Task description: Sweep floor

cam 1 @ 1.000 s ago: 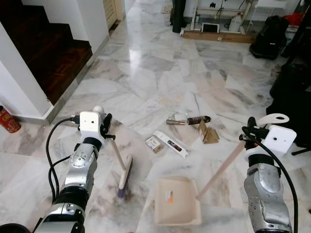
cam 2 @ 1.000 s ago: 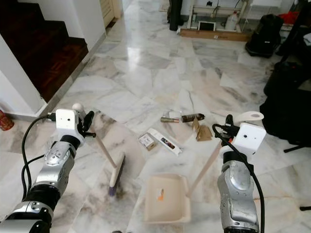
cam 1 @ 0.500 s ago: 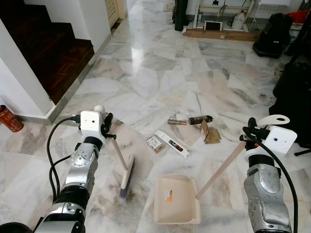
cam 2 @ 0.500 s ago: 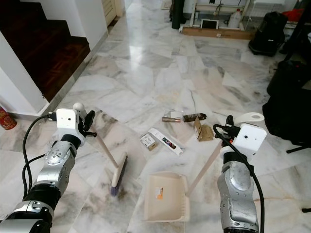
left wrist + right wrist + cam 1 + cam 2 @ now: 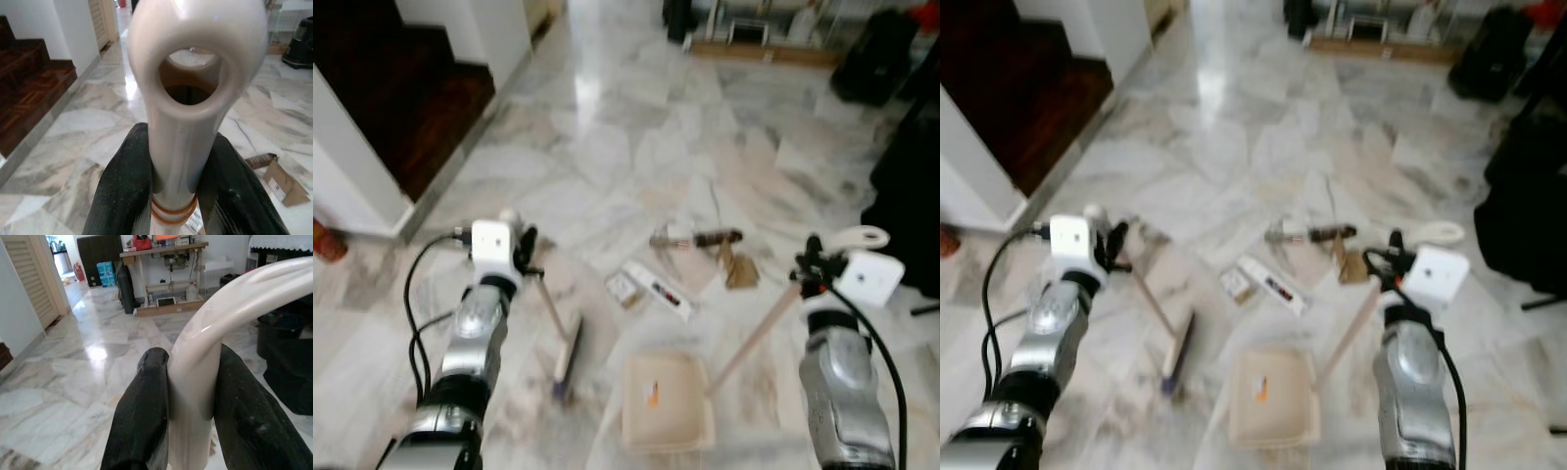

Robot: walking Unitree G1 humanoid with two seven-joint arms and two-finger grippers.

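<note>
Left pincer (image 5: 178, 196): clamped on cream plastic broom handle (image 5: 181, 137).
Right pincer (image 5: 188, 406): clamped on cream dustpan handle (image 5: 215, 338).
Cream plastic dustpan (image 5: 666, 401): on marble floor (image 5: 607, 157), nr litter.

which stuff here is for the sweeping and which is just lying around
For the job: broom in the left gripper; dustpan in the right gripper; litter to sweep: small box, flat packet, brown carton, dark wrapper.

Lying about: red can, black bags, stairs.
</note>
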